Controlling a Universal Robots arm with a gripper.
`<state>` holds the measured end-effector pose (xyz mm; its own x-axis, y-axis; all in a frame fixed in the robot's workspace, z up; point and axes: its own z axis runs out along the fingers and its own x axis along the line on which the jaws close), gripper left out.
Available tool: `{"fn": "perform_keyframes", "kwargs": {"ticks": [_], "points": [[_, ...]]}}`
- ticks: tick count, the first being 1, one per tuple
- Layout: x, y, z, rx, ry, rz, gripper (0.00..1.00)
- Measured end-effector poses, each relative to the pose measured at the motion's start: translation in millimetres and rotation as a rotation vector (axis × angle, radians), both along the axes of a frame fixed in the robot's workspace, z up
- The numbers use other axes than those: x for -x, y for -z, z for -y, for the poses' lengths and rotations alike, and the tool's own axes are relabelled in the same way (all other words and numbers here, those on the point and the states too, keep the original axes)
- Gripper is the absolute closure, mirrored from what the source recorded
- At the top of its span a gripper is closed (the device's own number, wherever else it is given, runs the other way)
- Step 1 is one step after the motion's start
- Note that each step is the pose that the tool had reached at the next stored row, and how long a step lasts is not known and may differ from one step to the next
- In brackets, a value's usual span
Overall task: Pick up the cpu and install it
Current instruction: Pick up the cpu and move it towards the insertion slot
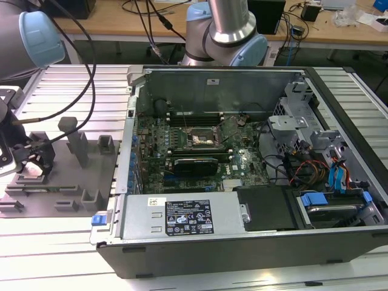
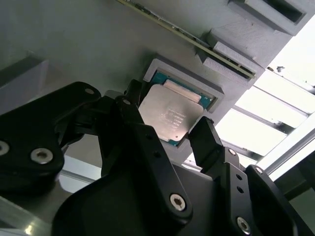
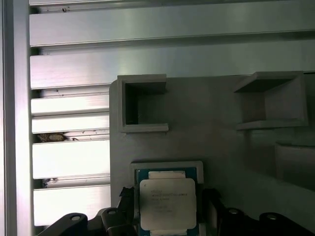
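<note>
Silvery-white metal marks the cpu point(image 2: 170, 118), which lies flat in a shallow square pocket point(image 3: 165, 165) of the grey printed fixture point(image 1: 66, 182). The fixture sits at the exterior view's left, right beside the open computer case point(image 1: 273, 248). The gripper point(image 3: 168, 209) hangs low over the chip with its black fingers point(image 2: 204, 142) spread, one on each side just beside the pocket, clamped on nothing. For a good grasp, I judge, the fingers should centre on two opposite edges and close evenly and gently. The lift should then go straight up, so the thin chip neither tilts nor snags the rim. The fixture rests on a slatted aluminium worktop point(image 1: 73, 85). Inside the case, the dark socket frame point(image 1: 203, 137) sits mid-motherboard. Behind stands a wooden desk point(image 1: 115, 21) strewn with cables.
</note>
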<state>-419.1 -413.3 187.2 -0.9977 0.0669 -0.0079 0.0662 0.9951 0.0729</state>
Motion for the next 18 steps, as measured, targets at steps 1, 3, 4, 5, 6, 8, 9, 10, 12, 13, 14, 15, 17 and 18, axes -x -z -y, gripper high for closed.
{"fn": "perform_keyframes", "kwargs": {"ticks": [1,3,4,5,6,8,9,10,12,13,14,15,17,18], "points": [[0.0,-0.2,0.0,0.0000,0.000,0.0000,0.34],[0.2,-0.4,-0.8,-0.0001,0.000,-0.0002,0.34],[0.2,-0.4,-0.7,-0.0001,0.000,-0.0003,0.34],[0.1,-0.4,-0.7,-0.0001,0.000,-0.0003,0.34],[0.1,-0.3,-0.7,-0.0002,0.000,-0.0002,0.34],[0.2,-0.2,-0.8,-0.0007,0.000,-0.0001,0.34],[0.4,-0.2,-1.0,-0.0008,0.000,-0.0001,0.34],[0.5,-0.1,-1.1,-0.0007,0.000,-0.0001,0.34],[0.6,-0.1,-1.1,-0.0007,0.000,-0.0002,0.34],[0.7,-0.2,-1.1,-0.0007,0.000,-0.0002,0.34],[0.7,-0.1,-1.1,-0.0007,0.000,-0.0001,0.34],[0.7,-0.1,-1.1,-0.0008,0.000,-0.0001,0.34],[0.8,-0.1,-1.1,-0.0007,0.000,-0.0002,0.34],[0.8,-0.1,-1.1,-0.0007,0.000,-0.0001,0.34]]}}
